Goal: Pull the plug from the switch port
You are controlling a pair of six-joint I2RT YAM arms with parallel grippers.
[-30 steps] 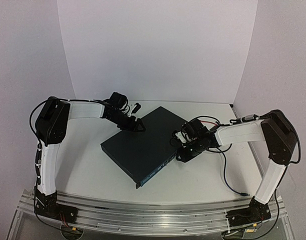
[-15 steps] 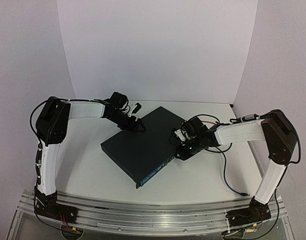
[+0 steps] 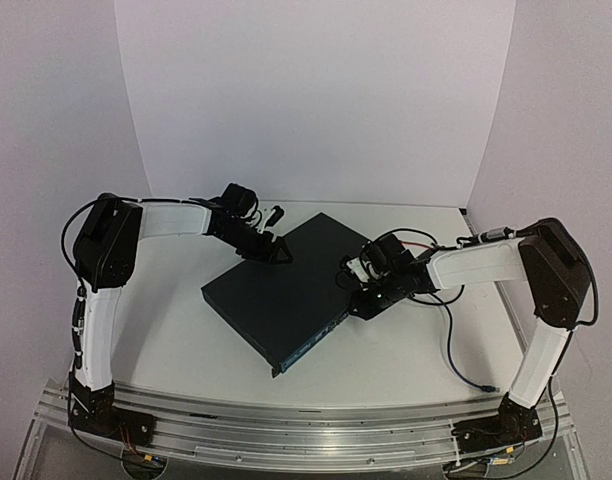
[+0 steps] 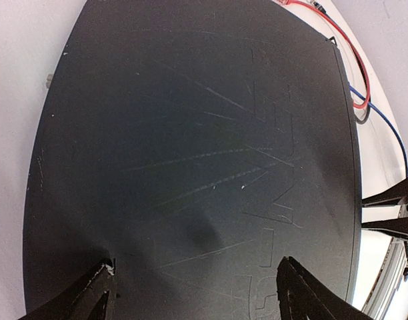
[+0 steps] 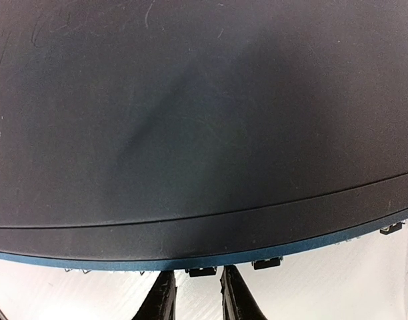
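The switch [image 3: 281, 300] lies flat and slantwise in the middle of the table, its thin socket face [image 3: 311, 343] turned to the near right. My left gripper [image 3: 274, 250] is open, its fingers spread wide over the middle of the switch top's far left edge. My right gripper [image 3: 358, 300] sits at the right end of the socket face. Its fingers [image 5: 163, 297] stand narrowly apart below the switch's blue edge [image 5: 204, 261]. A small black tab [image 5: 203, 271] juts out between the fingertips, untouched; I cannot tell if it is the plug. The ports are hidden.
Two more black tabs [image 5: 267, 264] stick out along the same edge. A red cable [image 4: 354, 67] and a blue cable [image 4: 391, 133] run beside the switch's right side. The blue cable [image 3: 449, 345] trails toward the near right. White walls enclose the table at the back and sides.
My right gripper has crept a little left and closer to the switch's edge, and its jaws have narrowed slightly. The left arm and the switch have not moved.
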